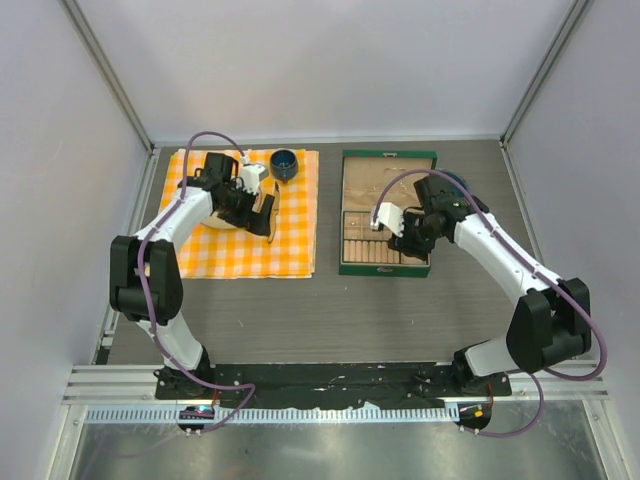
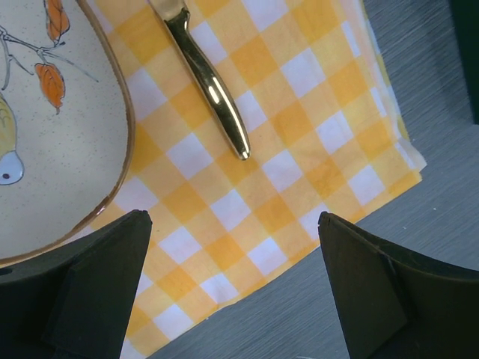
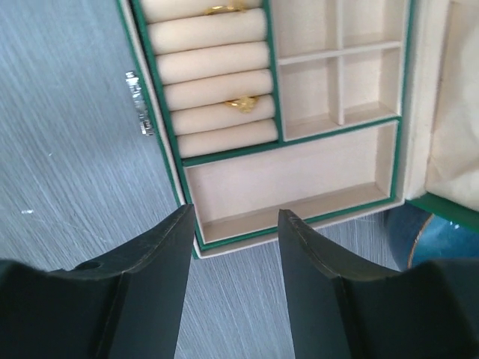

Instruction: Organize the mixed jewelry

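Observation:
Two small gold rings of the mixed jewelry sit tucked between the cream rolls of the open green jewelry box (image 3: 157, 142): one ring (image 3: 241, 103) in the middle rolls, another (image 3: 224, 10) at the top edge. My right gripper (image 3: 236, 217) (image 1: 415, 238) hovers open at the box's corner beside its long bare compartment (image 3: 284, 179), with nothing between the fingers. My left gripper (image 2: 233, 224) (image 1: 258, 205) is wide open above the edge of the orange check cloth (image 2: 299, 112), also holding nothing. Other jewelry shows in the box's lid.
A speckled plate (image 2: 52, 134) with a leaf pattern lies on the cloth beside a gold cutlery handle (image 2: 213, 90). A dark blue cup (image 1: 285, 165) stands at the cloth's far corner. A blue bowl (image 3: 419, 239) sits to the right of the box. The box lid (image 1: 388, 180) lies open at the back.

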Robot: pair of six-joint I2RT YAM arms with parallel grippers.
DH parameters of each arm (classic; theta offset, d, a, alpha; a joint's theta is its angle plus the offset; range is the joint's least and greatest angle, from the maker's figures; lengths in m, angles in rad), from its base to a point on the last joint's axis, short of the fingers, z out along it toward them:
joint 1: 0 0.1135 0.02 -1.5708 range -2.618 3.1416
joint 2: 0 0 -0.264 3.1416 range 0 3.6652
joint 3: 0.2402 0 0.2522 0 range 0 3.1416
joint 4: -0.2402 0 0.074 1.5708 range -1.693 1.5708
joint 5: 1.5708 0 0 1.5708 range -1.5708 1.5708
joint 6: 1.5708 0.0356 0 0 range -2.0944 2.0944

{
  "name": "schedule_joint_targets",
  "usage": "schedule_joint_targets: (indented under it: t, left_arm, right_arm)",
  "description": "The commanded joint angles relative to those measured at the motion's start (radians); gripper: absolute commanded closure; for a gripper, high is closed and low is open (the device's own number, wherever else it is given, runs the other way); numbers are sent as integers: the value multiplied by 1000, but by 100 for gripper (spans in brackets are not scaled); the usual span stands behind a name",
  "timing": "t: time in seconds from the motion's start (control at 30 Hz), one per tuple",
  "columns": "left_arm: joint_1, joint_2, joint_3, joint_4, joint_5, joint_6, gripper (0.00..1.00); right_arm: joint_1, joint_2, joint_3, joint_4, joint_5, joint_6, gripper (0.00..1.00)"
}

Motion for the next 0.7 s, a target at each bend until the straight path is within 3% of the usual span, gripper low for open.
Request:
schedule_joint_targets:
  t: [0.0, 0.13, 0.23, 0.4, 0.43, 0.67]
  left_arm:
    - [-18, -49, 40, 39, 107, -84, 0]
    - [-60, -69, 61, 96, 165, -103, 0]
    - [-84, -56, 88, 139, 215, -124, 0]
    - [-126, -5, 120, 310, 242, -166, 0]
    - [-141, 6, 117, 340, 249, -167, 0]
    - [-164, 104, 151, 564, 303, -195, 0]
  right_arm:
    - [-48, -60, 12, 112, -3, 192, 46]
    - [-91, -103, -3, 214, 19, 318, 44]
    - [-126, -125, -17, 268, 61, 386, 32]
    - [-199, -135, -20, 298, 58, 502, 26]
    - [-210, -138, -20, 301, 55, 522, 19]
    - [-276, -158, -25, 298, 39, 621, 17]
